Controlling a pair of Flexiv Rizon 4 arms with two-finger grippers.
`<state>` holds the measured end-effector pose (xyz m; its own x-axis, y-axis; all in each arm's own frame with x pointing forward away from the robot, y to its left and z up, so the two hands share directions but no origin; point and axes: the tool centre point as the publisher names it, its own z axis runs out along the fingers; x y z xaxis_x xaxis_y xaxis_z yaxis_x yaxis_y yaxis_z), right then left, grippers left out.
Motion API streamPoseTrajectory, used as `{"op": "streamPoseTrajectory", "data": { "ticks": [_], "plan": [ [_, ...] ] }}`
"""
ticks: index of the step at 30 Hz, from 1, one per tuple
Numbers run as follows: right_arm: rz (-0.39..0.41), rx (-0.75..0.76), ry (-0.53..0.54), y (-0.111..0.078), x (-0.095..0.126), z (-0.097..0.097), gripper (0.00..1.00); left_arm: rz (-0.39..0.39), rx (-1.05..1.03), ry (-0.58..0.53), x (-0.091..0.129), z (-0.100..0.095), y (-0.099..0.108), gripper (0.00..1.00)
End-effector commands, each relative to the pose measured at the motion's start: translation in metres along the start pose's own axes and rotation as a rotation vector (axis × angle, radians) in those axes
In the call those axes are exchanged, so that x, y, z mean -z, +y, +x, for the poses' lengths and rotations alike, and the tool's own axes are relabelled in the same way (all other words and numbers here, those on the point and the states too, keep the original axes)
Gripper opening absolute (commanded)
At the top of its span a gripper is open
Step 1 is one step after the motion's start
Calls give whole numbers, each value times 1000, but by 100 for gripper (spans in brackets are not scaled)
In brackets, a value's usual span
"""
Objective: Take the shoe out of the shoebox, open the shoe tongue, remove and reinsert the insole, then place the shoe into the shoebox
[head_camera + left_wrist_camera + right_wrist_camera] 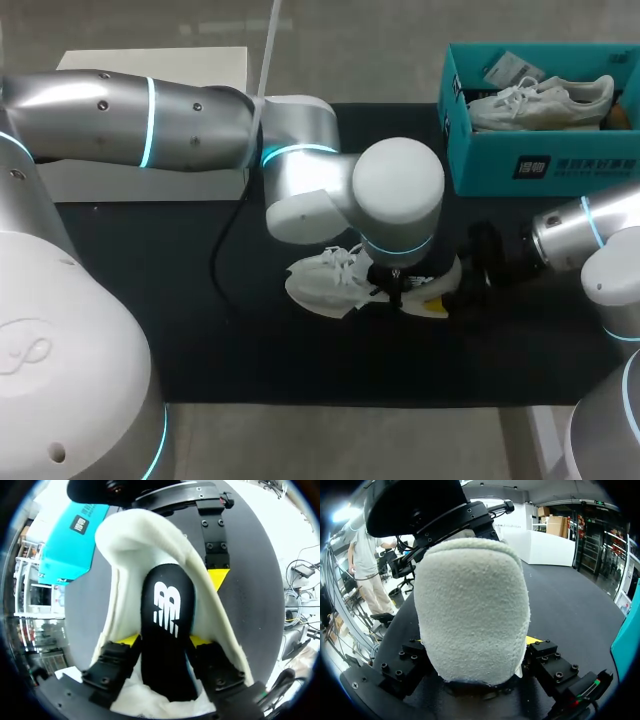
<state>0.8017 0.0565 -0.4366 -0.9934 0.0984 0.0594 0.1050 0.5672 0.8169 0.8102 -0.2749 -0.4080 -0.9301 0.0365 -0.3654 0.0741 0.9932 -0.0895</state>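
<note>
Left wrist view: insole (pixel 167 630) not yet gripped

The left gripper's (pixel 162 642) yellow tips stand either side of the black insole, white logo (pixel 167 607) showing, inside the white shoe (pixel 130 545). The right gripper (pixel 475 647) clamps its heel. The shoe lies on the table (pixel 200 330) near the labelled teal shoebox (pixel 540 160).

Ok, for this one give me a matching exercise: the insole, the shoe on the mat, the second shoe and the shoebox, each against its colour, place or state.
Things:
1 insole
2 shoe on the mat
3 second shoe
4 shoebox

States:
A teal, open-topped
B heel held between the fingers of the right claw
C lying in the box
D black, not yet gripped by the left claw

Pairs: 1-D, 2-B, 3-C, 4-A
</note>
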Motion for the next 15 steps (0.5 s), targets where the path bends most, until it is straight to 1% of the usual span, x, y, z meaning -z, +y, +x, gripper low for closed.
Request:
{"op": "streamPoseTrajectory", "data": {
  "ticks": [1,3,10,13,15],
  "plan": [
    [2,-3,-3,-1,-5,-2,0,10,7,-51,-101,9,-7,55],
    [2,-3,-3,-1,-5,-2,0,25,19,-59,-104,8,-8,48],
    [2,-3,-3,-1,-5,-2,0,49,55,-41,-117,-2,-10,47],
    [2,-3,-3,-1,-5,-2,0,47,51,-24,-122,-3,-11,43],
    [2,-3,-3,-1,-5,-2,0,46,40,-8,-124,-2,-14,35]
  ]
}}
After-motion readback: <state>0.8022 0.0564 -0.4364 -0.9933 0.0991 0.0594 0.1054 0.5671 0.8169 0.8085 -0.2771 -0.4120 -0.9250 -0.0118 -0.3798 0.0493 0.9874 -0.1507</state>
